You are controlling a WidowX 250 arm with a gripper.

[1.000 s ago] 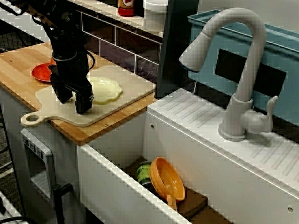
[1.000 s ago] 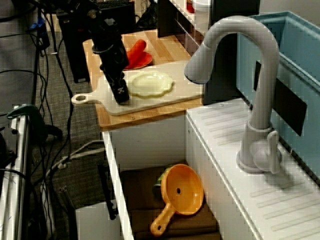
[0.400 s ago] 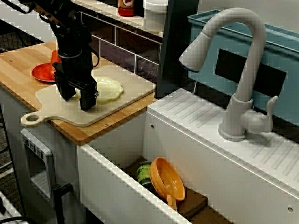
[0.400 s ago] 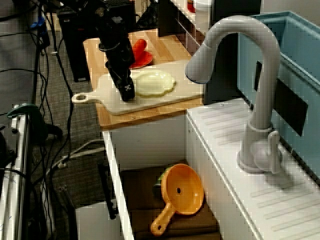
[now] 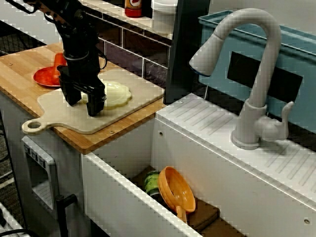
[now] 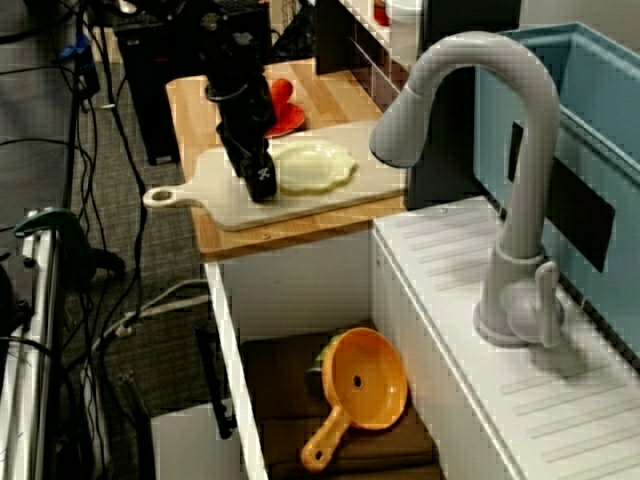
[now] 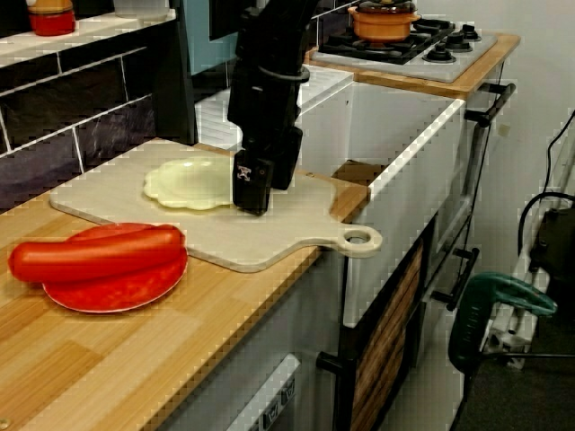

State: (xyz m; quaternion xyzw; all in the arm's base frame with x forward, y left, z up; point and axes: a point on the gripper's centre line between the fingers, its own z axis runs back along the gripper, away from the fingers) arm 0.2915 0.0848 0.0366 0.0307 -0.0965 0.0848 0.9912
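My black gripper [image 5: 85, 101] points down at the pale cutting board [image 5: 64, 121], open, with its fingers well apart. It stands at the edge of a flat, scalloped, pale yellow plate [image 5: 117, 94] that lies on the board. In the view from the counter's end the nearer finger [image 7: 252, 184] sits right against the yellow plate's [image 7: 184, 182] rim. Whether it touches is not clear. Seen from high over the sink, the gripper [image 6: 255, 178] covers the left edge of the plate [image 6: 315, 165]. Nothing is held.
A red plate [image 7: 108, 292] bearing a long red sausage-shaped thing [image 7: 94, 254] lies on the wooden counter beside the board. The sink holds an orange strainer [image 5: 177, 190] and a green can [image 5: 152, 182]. A grey faucet [image 5: 247, 74], a blue rack [image 5: 296, 59] and a stove with an orange pot [image 7: 382, 20] stand nearby.
The gripper has moved across the board toward the yellow plate, staying open. The plate has slid slightly along the board, toward the tiled wall.
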